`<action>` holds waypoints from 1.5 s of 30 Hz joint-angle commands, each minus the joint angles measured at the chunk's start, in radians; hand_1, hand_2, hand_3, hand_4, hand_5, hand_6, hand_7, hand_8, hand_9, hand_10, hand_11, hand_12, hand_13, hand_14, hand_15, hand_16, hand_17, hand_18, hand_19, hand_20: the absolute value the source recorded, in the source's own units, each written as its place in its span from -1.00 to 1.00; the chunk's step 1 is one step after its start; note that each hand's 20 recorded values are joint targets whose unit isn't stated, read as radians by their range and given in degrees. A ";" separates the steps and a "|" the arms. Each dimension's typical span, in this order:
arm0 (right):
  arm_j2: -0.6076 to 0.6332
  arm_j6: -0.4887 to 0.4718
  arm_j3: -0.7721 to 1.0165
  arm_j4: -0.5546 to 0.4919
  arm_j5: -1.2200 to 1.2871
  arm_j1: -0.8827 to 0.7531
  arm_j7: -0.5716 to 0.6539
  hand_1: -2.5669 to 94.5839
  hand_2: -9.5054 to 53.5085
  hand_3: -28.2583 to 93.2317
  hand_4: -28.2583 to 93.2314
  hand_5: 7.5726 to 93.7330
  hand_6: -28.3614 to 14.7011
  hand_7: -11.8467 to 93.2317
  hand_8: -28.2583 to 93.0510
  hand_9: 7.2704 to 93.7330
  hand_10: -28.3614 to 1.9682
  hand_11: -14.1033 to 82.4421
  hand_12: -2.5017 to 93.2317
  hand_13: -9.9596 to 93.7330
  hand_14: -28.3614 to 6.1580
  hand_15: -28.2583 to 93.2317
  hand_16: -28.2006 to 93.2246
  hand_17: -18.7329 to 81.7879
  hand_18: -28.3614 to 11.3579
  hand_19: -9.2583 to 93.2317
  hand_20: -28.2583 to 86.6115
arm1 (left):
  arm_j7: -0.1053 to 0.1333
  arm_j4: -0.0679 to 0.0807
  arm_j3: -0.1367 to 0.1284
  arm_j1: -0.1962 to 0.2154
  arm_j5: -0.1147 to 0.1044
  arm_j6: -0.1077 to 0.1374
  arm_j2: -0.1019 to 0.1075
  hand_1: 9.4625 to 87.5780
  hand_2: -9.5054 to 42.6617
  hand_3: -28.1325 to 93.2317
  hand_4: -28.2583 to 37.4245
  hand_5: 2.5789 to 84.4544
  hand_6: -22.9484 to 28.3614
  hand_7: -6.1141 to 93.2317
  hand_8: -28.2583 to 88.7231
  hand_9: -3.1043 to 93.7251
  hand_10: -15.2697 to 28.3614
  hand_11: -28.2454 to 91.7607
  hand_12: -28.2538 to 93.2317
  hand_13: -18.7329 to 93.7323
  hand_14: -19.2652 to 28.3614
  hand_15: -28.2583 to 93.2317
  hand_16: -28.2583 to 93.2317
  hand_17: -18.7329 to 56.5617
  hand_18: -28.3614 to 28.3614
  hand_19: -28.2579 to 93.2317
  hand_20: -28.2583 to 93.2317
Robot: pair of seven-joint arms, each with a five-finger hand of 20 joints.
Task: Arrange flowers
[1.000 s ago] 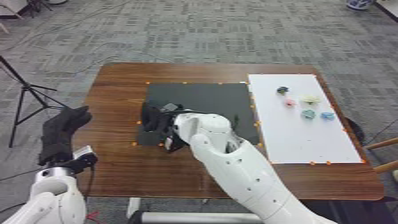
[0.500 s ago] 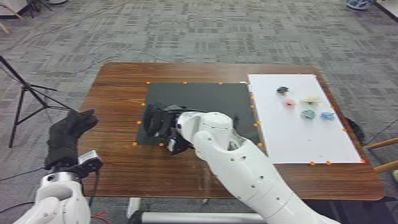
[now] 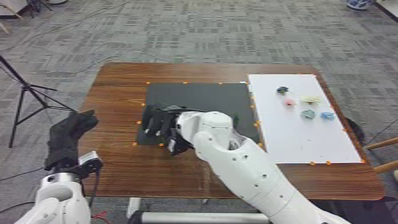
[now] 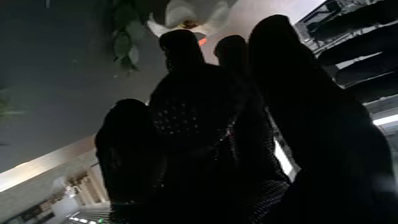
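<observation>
In the head view, my right hand (image 3: 160,120) is over the left part of the dark mat (image 3: 200,95), its fingers relaxed and slightly apart. My left hand (image 3: 69,135) is beside the table's left edge, fingers bent. On the white board (image 3: 306,142) lie a dark blue flower (image 3: 282,90), a pink one (image 3: 290,103), a cream one (image 3: 310,99), a teal one (image 3: 307,114) and a light blue one (image 3: 328,115). In the right wrist view, a white flower (image 4: 191,19) and green leaves (image 4: 127,40) appear beyond the fingertips of my right hand (image 4: 200,100); contact is unclear.
The brown table (image 3: 124,175) carries small orange markers around the mat and board. A black tripod (image 3: 28,90) stands left of the table, and a chair (image 3: 384,145) is at its right. The left hand's dark fingers (image 4: 355,50) appear farther off in the right wrist view.
My right forearm and wrist have shifted slightly right, and gaps now show between that hand's fingers. The left hand has moved a little to the right and closer to the robot.
</observation>
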 commanded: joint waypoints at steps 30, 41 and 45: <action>0.727 0.745 0.710 -0.345 0.029 -0.546 -0.018 -0.23 -1.00 0.58 -0.85 0.17 0.27 -0.37 -0.64 0.37 -0.11 -0.39 -0.51 0.49 -0.08 0.18 -0.02 0.07 -0.56 0.53 0.36 | -0.125 0.009 -0.133 0.066 0.154 -0.146 -0.084 -0.56 -0.42 0.60 -1.00 0.38 -0.18 -0.44 -0.68 0.18 0.34 -0.15 -0.31 0.08 0.51 -0.07 -0.52 -0.42 0.50 -0.22 -0.20; 0.694 0.744 0.640 -0.172 0.003 -0.503 -0.078 -0.17 -1.00 0.59 -0.85 0.28 0.33 -0.34 -0.66 0.53 -0.05 -0.33 -0.51 0.60 -0.01 0.22 0.00 0.14 -0.59 0.62 0.40 | -0.100 -0.017 -0.181 0.153 0.163 -0.204 -0.093 -0.55 -0.42 0.60 -1.00 0.38 -0.17 -0.44 -0.68 0.19 0.34 -0.15 -0.31 0.08 0.51 -0.07 -0.51 -0.42 0.50 -0.22 -0.19; 0.681 0.654 0.661 -0.153 -0.024 -0.524 -0.094 -0.17 -1.00 0.58 -0.84 0.30 0.34 -0.34 -0.66 0.58 -0.02 -0.32 -0.50 0.62 0.00 0.24 0.01 0.15 -0.59 0.64 0.41 | -0.097 -0.026 -0.190 0.165 0.175 -0.209 -0.098 -0.54 -0.42 0.59 -0.99 0.38 -0.17 -0.44 -0.68 0.19 0.34 -0.15 -0.31 0.09 0.52 -0.07 -0.51 -0.42 0.50 -0.22 -0.19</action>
